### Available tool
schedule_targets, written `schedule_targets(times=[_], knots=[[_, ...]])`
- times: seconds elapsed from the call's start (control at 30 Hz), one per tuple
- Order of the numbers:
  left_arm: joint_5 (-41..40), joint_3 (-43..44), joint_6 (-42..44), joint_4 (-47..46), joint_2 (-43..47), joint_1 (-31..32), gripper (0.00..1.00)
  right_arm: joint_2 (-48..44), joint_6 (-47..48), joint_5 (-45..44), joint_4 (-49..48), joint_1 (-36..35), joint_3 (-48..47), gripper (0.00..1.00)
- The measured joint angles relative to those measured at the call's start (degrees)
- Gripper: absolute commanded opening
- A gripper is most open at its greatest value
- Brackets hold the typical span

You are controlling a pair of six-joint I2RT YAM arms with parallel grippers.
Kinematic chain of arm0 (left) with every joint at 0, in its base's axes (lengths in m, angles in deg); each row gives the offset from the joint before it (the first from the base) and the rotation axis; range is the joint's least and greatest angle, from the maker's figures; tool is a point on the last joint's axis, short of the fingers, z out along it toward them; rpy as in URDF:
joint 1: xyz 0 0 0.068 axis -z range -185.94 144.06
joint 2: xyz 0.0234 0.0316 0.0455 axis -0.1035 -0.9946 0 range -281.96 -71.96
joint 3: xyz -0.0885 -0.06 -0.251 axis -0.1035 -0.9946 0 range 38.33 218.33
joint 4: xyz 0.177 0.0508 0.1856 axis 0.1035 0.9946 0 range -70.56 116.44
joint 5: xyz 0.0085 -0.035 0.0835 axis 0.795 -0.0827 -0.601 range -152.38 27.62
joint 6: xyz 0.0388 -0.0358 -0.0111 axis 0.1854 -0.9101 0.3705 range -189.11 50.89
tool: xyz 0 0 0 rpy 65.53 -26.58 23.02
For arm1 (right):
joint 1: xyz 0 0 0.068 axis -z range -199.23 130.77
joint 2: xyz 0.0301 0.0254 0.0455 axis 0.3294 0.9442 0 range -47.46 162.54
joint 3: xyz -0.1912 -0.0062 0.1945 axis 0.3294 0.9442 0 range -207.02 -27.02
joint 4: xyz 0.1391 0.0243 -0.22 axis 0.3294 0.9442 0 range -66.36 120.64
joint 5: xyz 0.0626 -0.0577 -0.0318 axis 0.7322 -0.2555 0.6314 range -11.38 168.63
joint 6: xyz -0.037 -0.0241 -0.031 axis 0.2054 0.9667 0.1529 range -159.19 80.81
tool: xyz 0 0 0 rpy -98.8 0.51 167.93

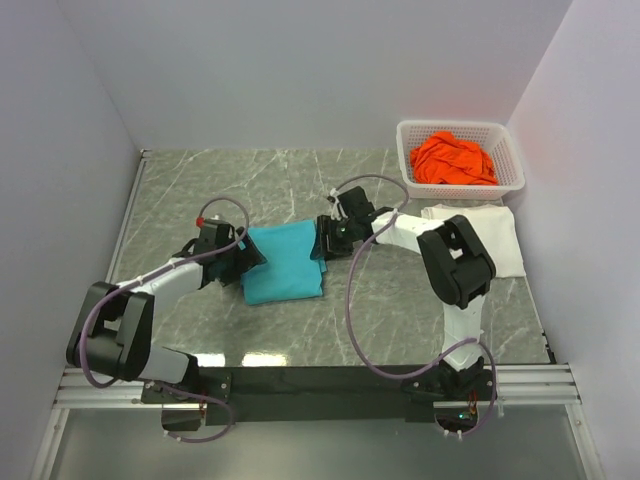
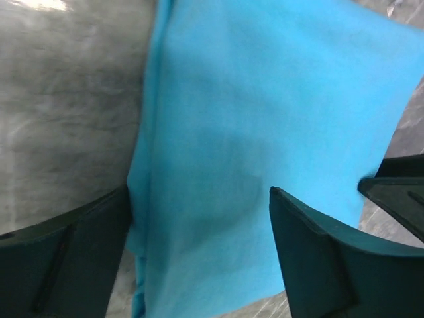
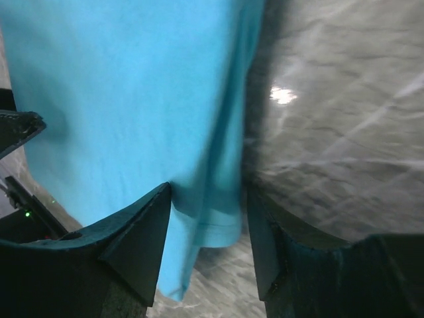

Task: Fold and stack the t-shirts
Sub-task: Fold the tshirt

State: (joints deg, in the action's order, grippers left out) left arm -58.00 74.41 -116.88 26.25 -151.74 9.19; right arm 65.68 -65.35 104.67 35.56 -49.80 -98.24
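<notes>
**Both grippers released at the edges of the folded teal t-shirt**

We see the teal t-shirt (image 1: pixel 283 262) lying flat on the table (image 1: pixel 250 180), near its middle, folded into a rough rectangle. The left gripper (image 1: pixel 243 255) is at the left edge of this shirt and the right gripper (image 1: pixel 325 240) is at its far right corner, so the shirt lies between the two arms.

In the left wrist view, the two fingers stand wide apart. The edge of the teal cloth runs between them, with grey marble-patterned table on one side and cloth on the other. The jaws are released and clamp nothing. We cannot tell if the fingertips touch the cloth or only hang just above it.

In the right wrist view, the fingers are also apart. A hemmed edge of the teal cloth passes through the gap, one finger being over the cloth and the other over the bare table. This claw is released too, and no fold of cloth is pinched in it.

The white t-shirt (image 1: pixel 495 240) lies folded on the right side of the table, partly hidden behind the right arm. Just beyond it, in the far right corner, stands the white lattice basket (image 1: pixel 510 185), and the orange t-shirt (image 1: pixel 455 160) lies crumpled inside it.
</notes>
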Motion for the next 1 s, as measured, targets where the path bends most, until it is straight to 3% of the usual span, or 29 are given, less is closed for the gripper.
schedule_targets(times=[0.13, 0.27, 0.37, 0.43, 0.53, 0.63, 0.73, 0.83, 1.0], knots=[[1.2, 0.3, -0.5, -1.7, -1.6, 1.3, 0.7, 0.6, -0.2, 0.8, -0.8, -1.9, -0.1, 0.5], [1.8, 0.4, -1.4, -0.9, -1.8, 2.4, 0.36, 0.7, -0.4, 1.5, -0.8, -2.8, -0.1, 0.4], [1.9, 0.4, -1.7, 0.2, -1.8, 2.5, 0.28, 0.7, -0.9, 1.9, -0.8, -2.9, 0.0, 0.3], [1.9, 0.4, -1.9, 0.4, -1.8, 2.5, 0.26, 0.7, -1.2, 2.3, -0.9, -2.9, 0.0, 0.22], [2.4, 0.2, -2.8, 0.1, -1.8, 2.5, 0.25, 0.8, -2.2, 3.6, -2.0, -2.8, 0.5, 0.22], [3.6, -0.6, -4.0, -0.7, -2.1, 2.5, 0.27, 1.1, -3.3, 4.6, -3.4, -2.5, 1.3, 0.35], [4.0, -1.4, -4.9, -1.0, -2.1, 2.4, 0.34, 1.2, -3.9, 4.5, -3.7, -2.2, 2.1, 0.42], [3.3, -1.7, -5.5, 0.8, -0.4, 2.4, 0.5, 0.6, -4.1, 3.5, -3.3, -2.0, 2.2, 0.45], [1.4, -1.7, -5.5, 4.6, 5.0, 2.4, 0.58, -1.1, -4.0, -0.5, 0.0, -2.0, 2.3, 0.47]])
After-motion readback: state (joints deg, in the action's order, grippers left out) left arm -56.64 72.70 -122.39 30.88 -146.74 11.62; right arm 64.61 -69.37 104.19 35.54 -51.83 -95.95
